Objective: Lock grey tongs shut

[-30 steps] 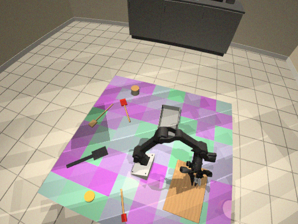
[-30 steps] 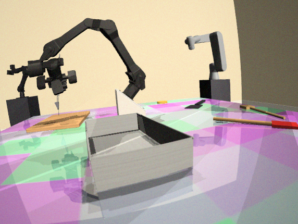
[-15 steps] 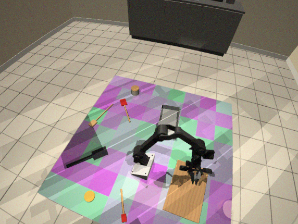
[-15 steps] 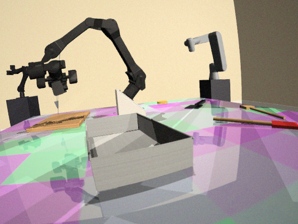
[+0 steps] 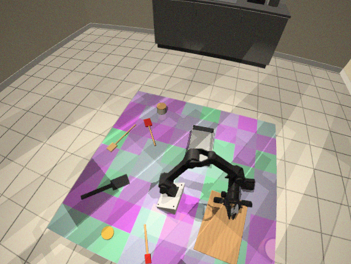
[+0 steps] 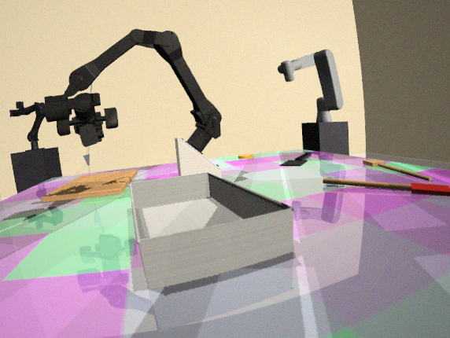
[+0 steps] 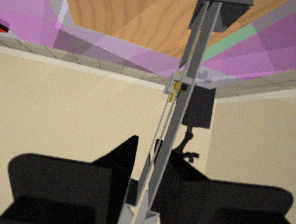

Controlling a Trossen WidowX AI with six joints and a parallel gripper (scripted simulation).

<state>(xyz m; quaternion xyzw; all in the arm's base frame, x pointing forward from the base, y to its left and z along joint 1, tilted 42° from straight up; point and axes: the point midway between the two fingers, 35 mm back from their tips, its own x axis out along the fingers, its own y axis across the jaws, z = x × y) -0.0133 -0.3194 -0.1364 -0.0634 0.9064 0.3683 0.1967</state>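
Observation:
My gripper is shut on the grey tongs and holds them in the air over the wooden board. The tongs stand close to upright in the exterior view, clear of the board. Their two arms lie close together, almost parallel, in the wrist view. A dark grey block is at their lower end. The upper end is partly hidden behind my fingers, and a small yellow lock piece is visible on the tongs. The roasting tin holds no tongs.
The tin lies beyond my white base plate. Red-headed tools, a wooden turner, a black turner, a yellow disc and a round pot lie to the left of the board.

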